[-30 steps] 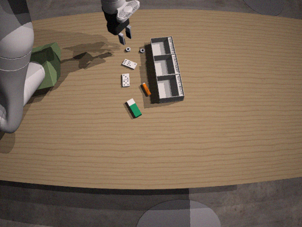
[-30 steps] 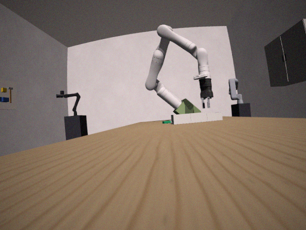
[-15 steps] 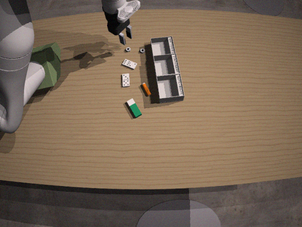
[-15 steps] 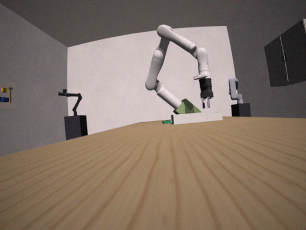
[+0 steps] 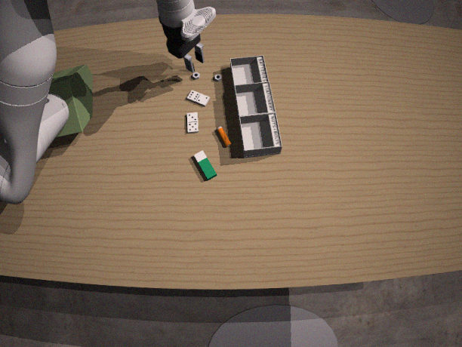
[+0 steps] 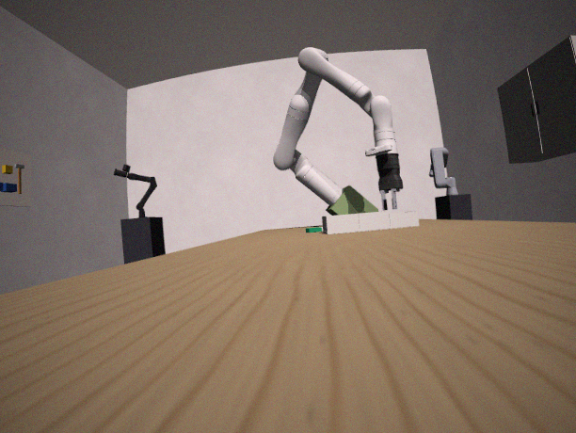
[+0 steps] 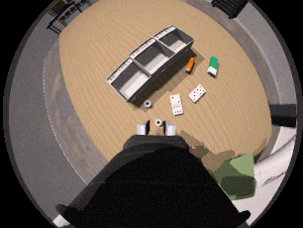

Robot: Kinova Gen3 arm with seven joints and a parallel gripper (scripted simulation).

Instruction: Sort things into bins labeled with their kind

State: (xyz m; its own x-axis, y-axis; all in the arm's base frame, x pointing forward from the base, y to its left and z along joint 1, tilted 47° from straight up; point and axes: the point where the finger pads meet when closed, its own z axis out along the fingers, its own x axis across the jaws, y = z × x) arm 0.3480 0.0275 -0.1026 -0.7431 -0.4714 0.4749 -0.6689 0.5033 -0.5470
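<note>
In the top view, with 12 o'clock at the picture's upper edge, the black 2-finger gripper (image 5: 197, 66) (image 6: 390, 209) (image 7: 156, 125) hovers at 10 o'clock from the grey-and-white 3-bin rectangular tray (image 5: 262, 154) (image 6: 372, 222) (image 7: 165, 71). Its fingers are spread partway, with nothing between them.

Also toward 10 o'clock, on the table (image 5: 321, 211) (image 6: 301, 329) (image 7: 104, 40), lie 2 small silvery ring-shaped nuts: the near nut (image 5: 195, 78) (image 7: 155, 122) by the fingertips, and the far nut (image 5: 215, 77) (image 7: 146, 103) closer to the tray.

A white rectangular 6-and-1 domino (image 5: 198, 98) (image 7: 176, 105) lies at 9 o'clock, and a 2nd white domino (image 5: 192, 122) (image 7: 197, 93) between 8 and 9. Between 7 and 8 lie an orange cylindrical battery (image 5: 223, 136) (image 7: 190, 64), near the tray, and a green-and-white block eraser (image 5: 206, 167) (image 6: 313, 230) (image 7: 213, 66), farther out.
</note>
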